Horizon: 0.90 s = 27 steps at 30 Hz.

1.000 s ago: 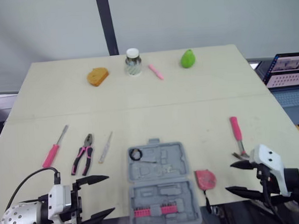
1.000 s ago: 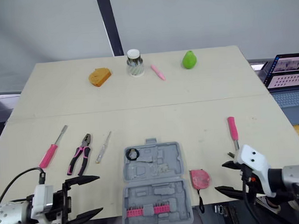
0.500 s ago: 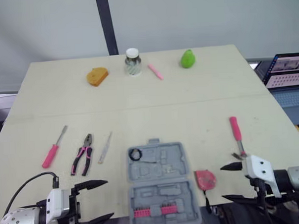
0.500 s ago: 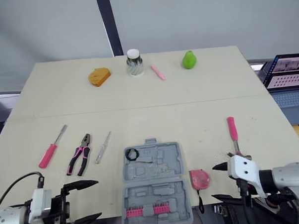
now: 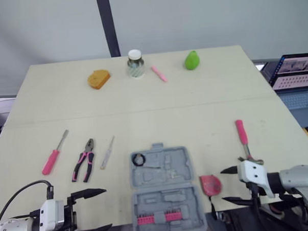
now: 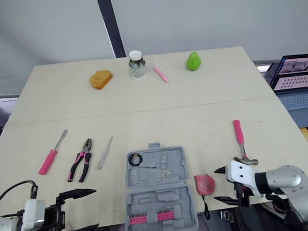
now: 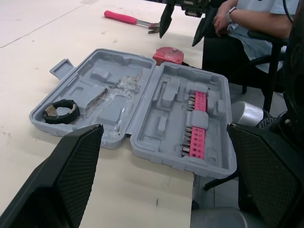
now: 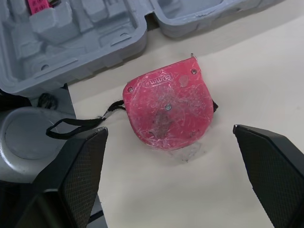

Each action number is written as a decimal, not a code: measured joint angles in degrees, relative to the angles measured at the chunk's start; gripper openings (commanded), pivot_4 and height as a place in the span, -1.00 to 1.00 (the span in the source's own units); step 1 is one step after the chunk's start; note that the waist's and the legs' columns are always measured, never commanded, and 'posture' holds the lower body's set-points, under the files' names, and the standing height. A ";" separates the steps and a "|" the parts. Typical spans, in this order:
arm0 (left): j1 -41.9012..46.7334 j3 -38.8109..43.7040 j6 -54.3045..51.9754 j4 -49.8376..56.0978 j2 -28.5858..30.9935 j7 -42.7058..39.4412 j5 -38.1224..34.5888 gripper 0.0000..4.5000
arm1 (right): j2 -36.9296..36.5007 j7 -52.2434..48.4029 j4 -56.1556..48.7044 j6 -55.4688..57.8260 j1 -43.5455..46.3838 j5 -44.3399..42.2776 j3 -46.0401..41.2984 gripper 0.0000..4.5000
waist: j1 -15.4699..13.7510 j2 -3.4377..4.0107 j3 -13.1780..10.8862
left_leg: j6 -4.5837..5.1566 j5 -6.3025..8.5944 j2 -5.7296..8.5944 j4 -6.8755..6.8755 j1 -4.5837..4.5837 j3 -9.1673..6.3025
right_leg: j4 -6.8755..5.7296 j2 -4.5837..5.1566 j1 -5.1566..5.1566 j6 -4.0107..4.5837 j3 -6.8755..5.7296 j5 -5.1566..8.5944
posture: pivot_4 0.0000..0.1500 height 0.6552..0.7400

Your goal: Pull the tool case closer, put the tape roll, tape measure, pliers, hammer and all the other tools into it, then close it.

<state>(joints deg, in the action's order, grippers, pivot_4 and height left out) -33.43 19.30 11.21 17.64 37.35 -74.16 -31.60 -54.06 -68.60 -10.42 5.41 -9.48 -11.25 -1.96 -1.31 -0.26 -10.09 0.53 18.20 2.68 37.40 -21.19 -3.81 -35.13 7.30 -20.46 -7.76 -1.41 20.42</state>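
The tool case [image 5: 179, 158] lies open and flat in the lower centre of the head view, right at the near edge of the bench [image 5: 194, 108]. The tape roll [image 5: 139, 159] sits in the upper-left pocket of its far half, and a strip of pink bits [image 5: 157, 217] sits in the near half. The red tape measure [image 5: 210, 185] is just right of the case with a sliver of bench between them (its black strap [image 8: 76, 124] trails off over the bench edge). The hammer [image 5: 243, 137] is further right, pink handle pointing up the frame. Left of the case you get a small screwdriver [image 5: 107, 152], the pliers [image 5: 85, 160], then a pink-handled screwdriver [image 5: 54, 153], all apart from each other. The left jaws in the lower-left corner are spread wide and holding nothing. The right jaws at lower right are wide and empty too, aimed at the tape measure, which sits between the two fingers [image 8: 71, 180] in the right wrist view
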 measured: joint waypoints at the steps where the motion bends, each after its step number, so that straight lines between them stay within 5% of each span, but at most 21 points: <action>1: -0.03 0.04 0.08 -0.18 0.02 -0.29 0.00 1.00 | 0.26 0.11 0.22 -0.43 0.57 0.42 0.61 0.99 | 0.00 0.00 0.00 | 0.00 0.00 -0.01 0.00 0.00 0.00 | 0.00 0.00 0.00 0.00 0.00 0.00 | 1.00 0.90; 27: 0.01 0.32 0.53 -0.63 0.07 -0.49 0.32 1.00 | 3.70 3.11 4.92 -3.09 5.48 4.43 8.13 0.99 | 0.03 0.02 -0.01 | -0.03 0.02 -0.02 -0.02 0.00 -0.01 | 0.02 0.00 -0.01 0.00 0.02 0.00 | 1.00 0.90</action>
<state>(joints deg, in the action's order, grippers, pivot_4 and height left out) -33.42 19.61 11.74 17.01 37.42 -74.65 -31.28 -50.36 -65.49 -5.50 2.33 -3.99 -6.83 6.17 -1.28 -0.24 -10.10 0.51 18.22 2.66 37.39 -21.19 -3.81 -35.12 7.31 -20.47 -7.76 -1.39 20.42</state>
